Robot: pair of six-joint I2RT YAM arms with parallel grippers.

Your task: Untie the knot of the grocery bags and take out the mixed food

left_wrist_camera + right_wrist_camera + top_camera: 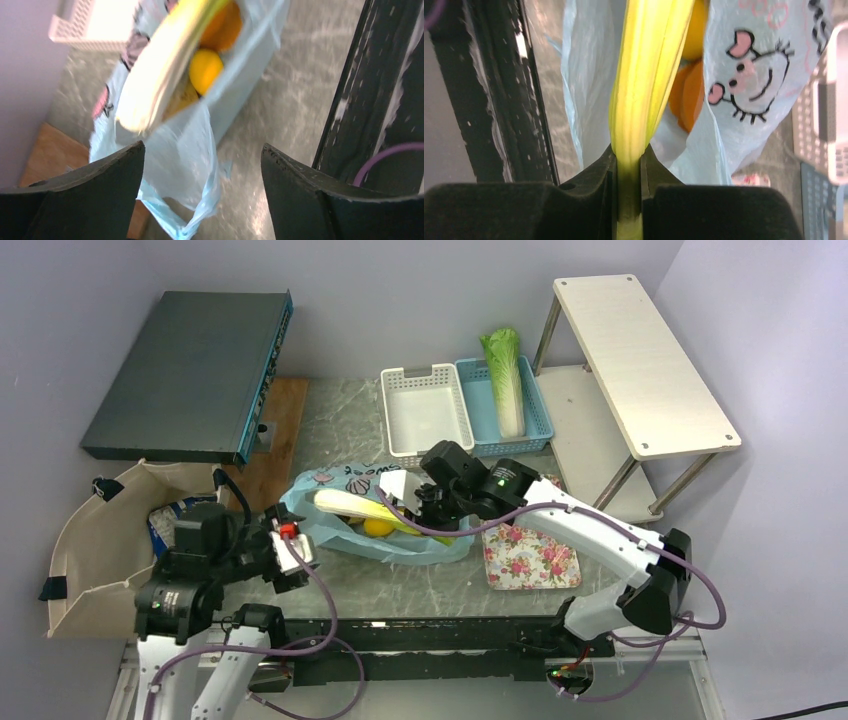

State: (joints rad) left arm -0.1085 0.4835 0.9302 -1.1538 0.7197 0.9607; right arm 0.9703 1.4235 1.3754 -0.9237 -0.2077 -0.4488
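The light-blue plastic bag (400,540) lies open-mouthed mid-table, and its knot is out of view. A long yellow-green stalk (350,506) sticks out of it. My right gripper (415,512) is shut on that stalk (649,65); the right wrist view shows the grip (629,155) near the stalk's narrow top end. A round yellow food (205,70) and an orange one (225,25) sit inside the bag (185,150). My left gripper (297,555) stands open at the bag's left end, loose plastic between its spread fingers (202,165). The beige canvas tote (90,540) lies far left, with a blue packet (165,515) inside.
A napa cabbage (505,380) lies in the blue basket (540,425), beside a white basket (425,415). A floral tray (530,555) sits right of the bag. A dark box (190,375) and wooden board (275,440) are back left, and a white shelf (640,360) is back right.
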